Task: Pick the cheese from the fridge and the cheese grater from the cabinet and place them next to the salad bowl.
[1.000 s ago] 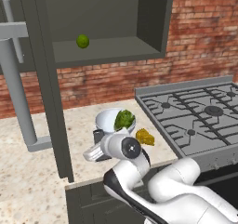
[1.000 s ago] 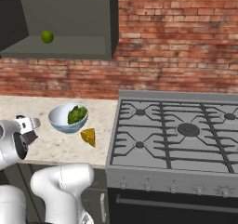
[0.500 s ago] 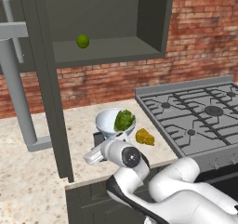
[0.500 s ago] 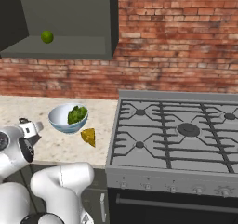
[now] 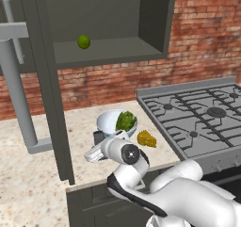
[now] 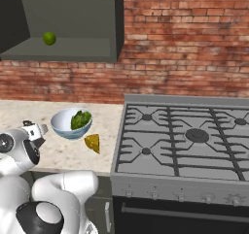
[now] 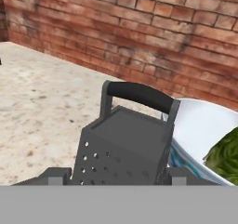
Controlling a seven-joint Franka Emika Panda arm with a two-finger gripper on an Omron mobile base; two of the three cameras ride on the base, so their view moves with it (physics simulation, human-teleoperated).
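We are finding no brand, label or readable writing anywhere; the cheese grater [image 7: 124, 146] is showing only rows of small punched holes on its left face and a plain dark handle across its top. In the hand view we are looking at it close up, standing upright on the speckled counter [image 7: 37, 111], its base cut off at the bottom of the picture. The gripper [image 7: 114, 177] is straddling the grater's lower body, a finger on either side; whether the fingers [image 7: 55, 176] are pressing on it or standing just clear we cannot tell, because their tips are cut off there too.

The salad bowl [image 7: 204, 135] is sitting just right of and behind the grater, seemingly touching it, with its right part running out of the picture and green leaves inside.

From the left base view the arm's wrist is hiding most of the grater, leaving only a dark corner [image 5: 98, 137] beside the bowl. The cheese [image 5: 146, 139] is lying on the counter just right of the bowl. A lime [image 5: 84, 42] is resting on the shelf of the open cabinet [image 5: 113, 49], whose door is standing edge-on to us. At the left, a grey handle [image 5: 19, 99] is partly cropped.
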